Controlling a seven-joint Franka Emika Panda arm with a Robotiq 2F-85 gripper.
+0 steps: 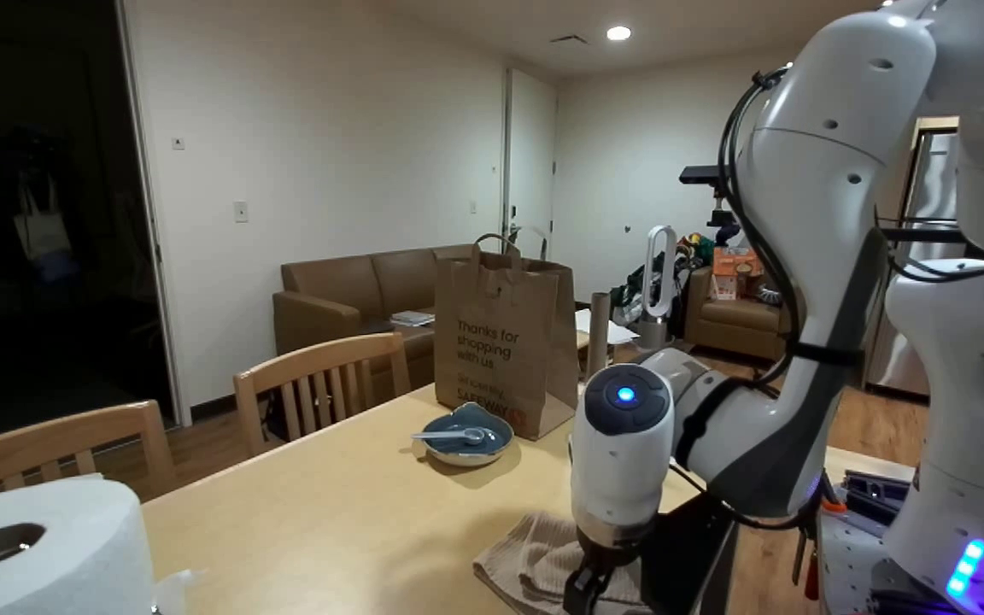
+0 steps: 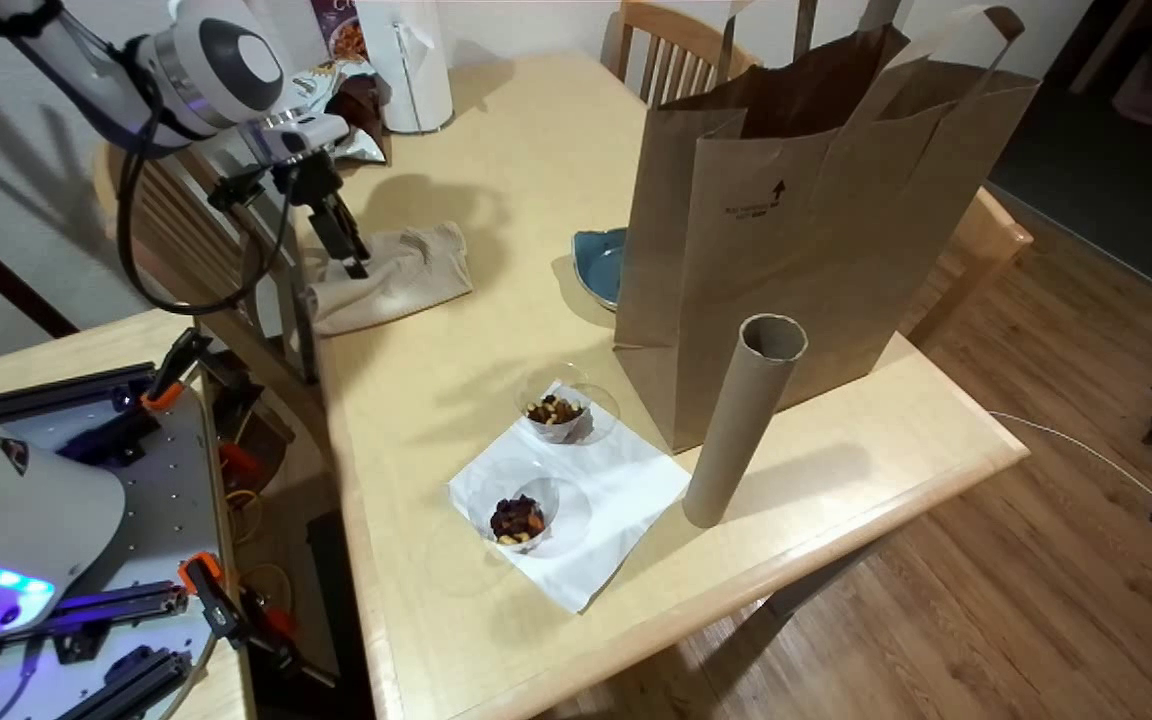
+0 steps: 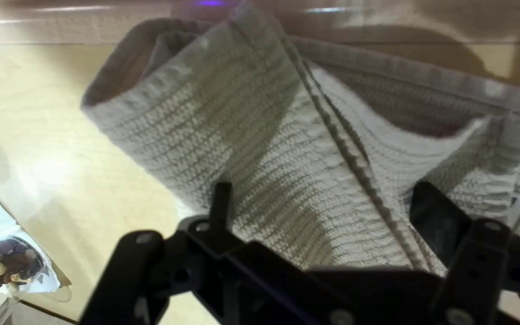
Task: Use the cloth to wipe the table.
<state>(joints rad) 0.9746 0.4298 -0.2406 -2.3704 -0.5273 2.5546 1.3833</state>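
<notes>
The beige ribbed cloth lies crumpled and folded on the wooden table near its edge; it shows in both exterior views [image 1: 535, 551] [image 2: 421, 275] and fills much of the wrist view [image 3: 278, 158]. The pale table [image 1: 313, 521] also shows in an exterior view [image 2: 526, 150] and in the wrist view [image 3: 120, 185]. My gripper [image 3: 321, 194] is open, its two fingers wide apart with the cloth's folds between and below them. In both exterior views the gripper [image 1: 586, 589] [image 2: 354, 262] points down at the cloth. Whether the fingertips touch the cloth is hard to tell.
A brown paper bag [image 2: 776, 250], a blue bowl [image 1: 449, 444] with a spoon, and a cardboard tube [image 2: 746, 420] stand on the table. Two nut cups [image 2: 556, 415] [image 2: 519, 522] sit on white paper [image 2: 626, 490]. A paper towel roll [image 2: 416, 70] and snack bags [image 2: 356, 110] stand at the far end.
</notes>
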